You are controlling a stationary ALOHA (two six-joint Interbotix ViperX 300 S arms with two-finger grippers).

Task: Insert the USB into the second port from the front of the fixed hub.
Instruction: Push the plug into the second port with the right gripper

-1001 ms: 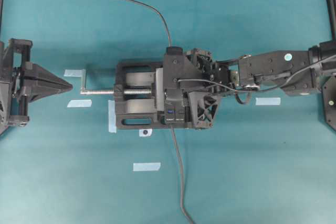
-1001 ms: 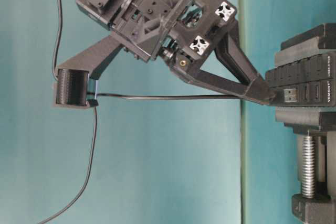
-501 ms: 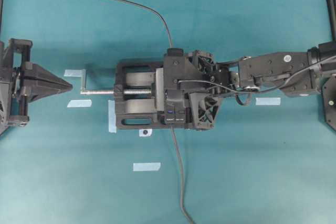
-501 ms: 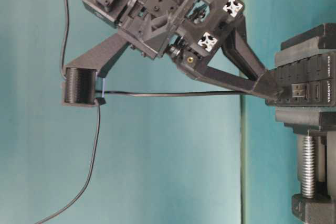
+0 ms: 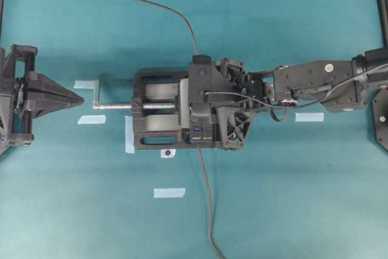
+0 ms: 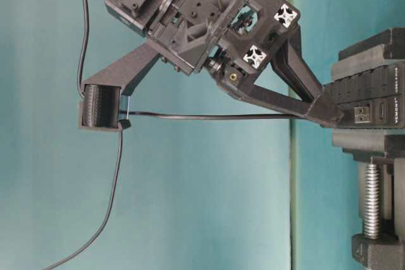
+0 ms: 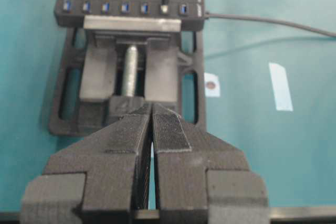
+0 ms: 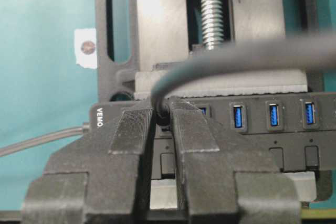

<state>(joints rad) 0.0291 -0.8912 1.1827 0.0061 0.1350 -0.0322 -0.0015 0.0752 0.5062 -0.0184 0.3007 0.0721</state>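
Teal matting (image 5: 273, 210) covers the bench, with strips of pale tape here and there. The USB (image 8: 160, 114) sits pinched between the nearly closed fingers of the right gripper (image 8: 161, 129), its thin cable (image 6: 209, 117) trailing off over the mat, away from the arm. The plug is at the face of the hub (image 7: 128, 8), which is clamped in the vise (image 5: 157, 110), and you are in the insertion step: from the left wrist view the plug tip meets the second port (image 7: 164, 9) in from the cabled end, with one blue slot open beside it. Whether it is fully seated cannot be told. The next move likely calls for a straight push along the port axis, no twisting. The table-level view shows the fingertips right at the hub face; the overhead view hides the plug under the gripper. Your left gripper (image 7: 152, 145) rests well apart, fingers pressed together on nothing.
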